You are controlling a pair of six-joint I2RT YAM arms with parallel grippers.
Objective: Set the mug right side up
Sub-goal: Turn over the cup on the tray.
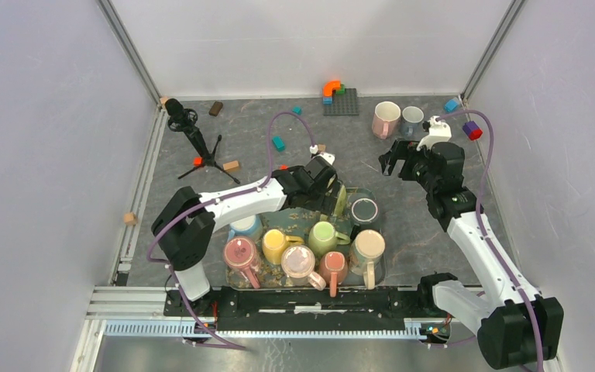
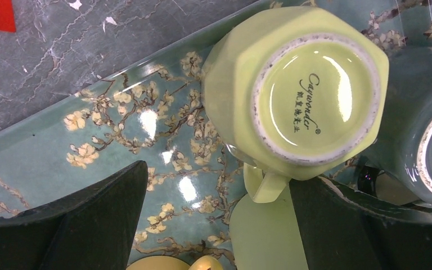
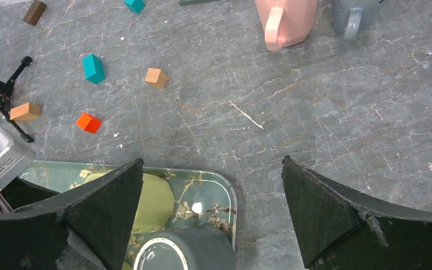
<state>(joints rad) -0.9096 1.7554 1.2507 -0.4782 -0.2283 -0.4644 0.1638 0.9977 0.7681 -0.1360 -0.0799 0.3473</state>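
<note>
— Where's your mug?
— The green mug [image 2: 298, 95] sits base up by the tray's [image 2: 45, 152] far edge. You're on the approach: left gripper [image 2: 216, 180] above it, jaws wide and empty, right gripper [image 3: 212, 163] likewise. Next, straddle its body.

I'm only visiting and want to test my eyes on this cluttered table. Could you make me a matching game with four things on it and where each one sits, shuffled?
Things:
1. green mug
2. pink mug
3. black tripod
4. orange arch

Places:
A. on the studded plate at the far edge
B. bottom up on the flowered tray
C. on the bare table, beside a grey mug
D. standing at the table's far left

Pairs: 1-B, 2-C, 3-D, 4-A.
</note>
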